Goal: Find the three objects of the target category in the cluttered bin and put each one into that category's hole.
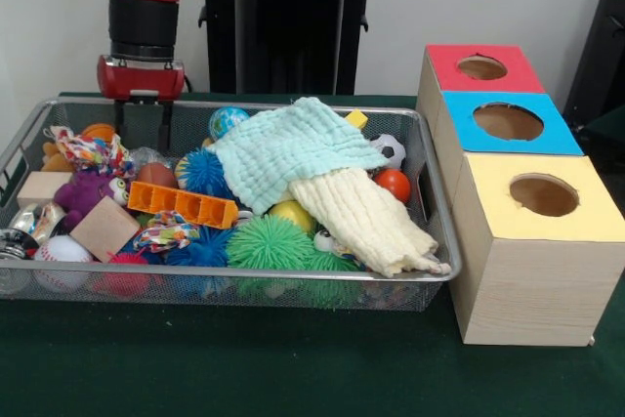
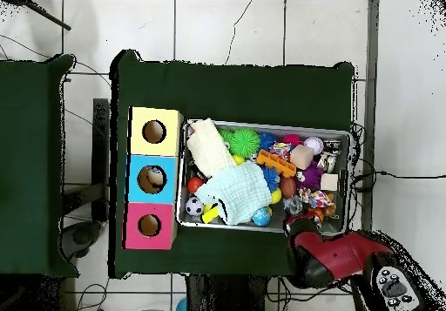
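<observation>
Front view: we find the end effector (image 1: 143, 126) standing over the far left corner of the wire bin (image 1: 430, 192), its two dark fingers (image 1: 119, 125) apart and holding nothing. The bin is crowded: a mint cloth (image 1: 293, 148) lies over a cream cloth (image 1: 366, 222), with an orange perforated block (image 1: 183, 204), a green spiky ball (image 1: 271, 243), a blue spiky ball (image 1: 205, 172), a wooden cube (image 1: 104, 229) and a small soccer ball (image 1: 389, 149) around them. Just beside the bin stands the sorting box, with a red hole (image 1: 481, 67), a blue hole (image 1: 508, 122) and a yellow hole (image 1: 543, 195).

Overhead view: we see the red arm (image 2: 335, 253) at the bin's (image 2: 350, 164) corner and an object lying in the blue hole (image 2: 152, 179). We cannot tell the target category.
</observation>
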